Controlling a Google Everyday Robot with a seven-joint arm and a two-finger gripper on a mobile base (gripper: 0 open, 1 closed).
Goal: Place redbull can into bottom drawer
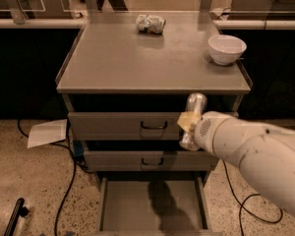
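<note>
**Holding the can above the open drawer**

The redbull can (196,105) is hanging upright in mid-air in front of the cabinet. It is sitting level with the top drawer (108,125), to the right of that drawer's black handle. The gripper (189,122) is closing around the can's middle, with a yellowish pad pressing across its side, so the can is riding fully in its grip. The white arm (255,151) is reaching in from the right.

Below the can, the middle drawer (113,160) is sitting shut. The bottom drawer (120,205) is standing pulled out, its flat grey floor showing bare apart from a shadow. On the tabletop (147,63), well apart from the can, a white bowl (227,48) and a crumpled foil packet (151,23) are resting.

By my judgement the pick-up is done and the drawer is waiting open. Lowering the can past the two upper drawers, setting it on the drawer floor and letting go are what is remaining.
</note>
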